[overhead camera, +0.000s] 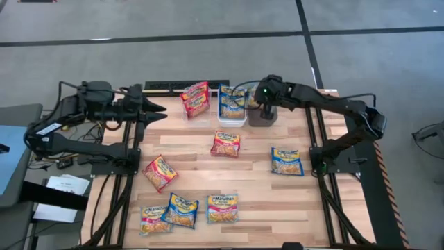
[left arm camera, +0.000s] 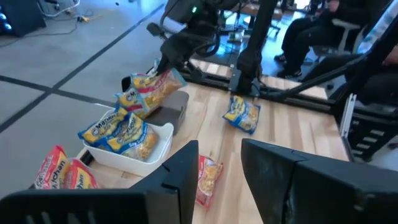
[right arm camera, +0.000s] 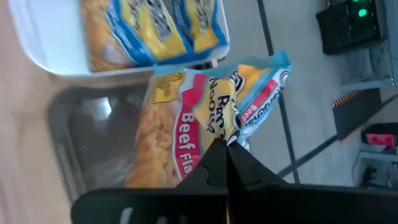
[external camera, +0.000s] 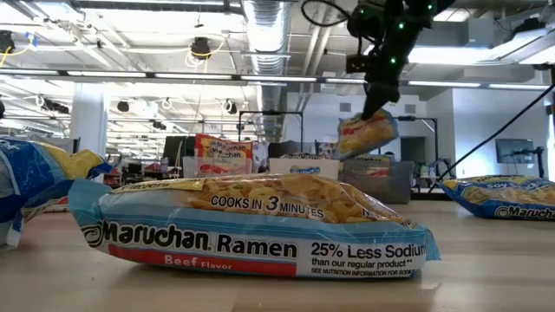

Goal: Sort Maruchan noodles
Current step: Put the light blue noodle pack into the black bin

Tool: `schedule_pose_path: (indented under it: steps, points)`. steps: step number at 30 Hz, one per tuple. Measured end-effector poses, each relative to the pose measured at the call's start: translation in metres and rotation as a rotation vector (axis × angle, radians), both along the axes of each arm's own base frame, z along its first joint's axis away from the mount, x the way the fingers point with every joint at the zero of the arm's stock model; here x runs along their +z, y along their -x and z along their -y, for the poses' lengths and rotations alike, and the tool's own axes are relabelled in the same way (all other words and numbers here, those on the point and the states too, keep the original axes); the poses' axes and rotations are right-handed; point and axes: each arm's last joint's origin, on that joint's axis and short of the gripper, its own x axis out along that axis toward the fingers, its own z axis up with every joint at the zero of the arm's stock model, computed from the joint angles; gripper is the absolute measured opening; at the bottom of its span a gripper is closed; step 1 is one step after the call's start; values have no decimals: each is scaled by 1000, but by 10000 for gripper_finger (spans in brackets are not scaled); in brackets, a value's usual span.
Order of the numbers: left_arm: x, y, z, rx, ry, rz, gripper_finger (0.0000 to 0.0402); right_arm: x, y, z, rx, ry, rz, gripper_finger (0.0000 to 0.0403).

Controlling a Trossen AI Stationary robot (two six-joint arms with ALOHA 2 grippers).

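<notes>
Beef packet point(external camera: 251, 227) nearest; right end effector point(right arm camera: 225, 163) pinches another's point(right arm camera: 186, 118) edge over grey bin point(right arm camera: 93, 143)

table point(overhead camera: 257, 194): light wood planks | far edge, 12 o'clock: white bin point(overhead camera: 232, 117), dark grey bin point(overhead camera: 263, 116) | centre to 6 o'clock: loose Maruchan noodles point(overhead camera: 226, 144) packets

Near packet point(external camera: 251, 221): "Maruchan Ramen Beef Flavor".

Glossy crinkled plastic noodle packets point(overhead camera: 226, 144) lie on a smooth pale wood table point(overhead camera: 257, 187)
</notes>
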Motion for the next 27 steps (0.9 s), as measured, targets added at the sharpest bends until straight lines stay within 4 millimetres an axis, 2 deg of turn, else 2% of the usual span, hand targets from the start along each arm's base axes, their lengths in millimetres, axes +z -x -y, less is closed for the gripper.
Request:
schedule_pose_path:
  steps: [8,15,22,27]
  points:
    - [1,6,1,2,3,15,110,-21,7,14,-7,-23,-92,3]
    - [-1,4,1,1,5,-10,110,-34,-8,25,19,9,-84,3]
    - [-3,4,1,2,14,-31,110,-63,-19,33,53,14,-235,3]
    - [-3,4,1,2,15,-33,110,-71,-21,36,42,29,-277,9]
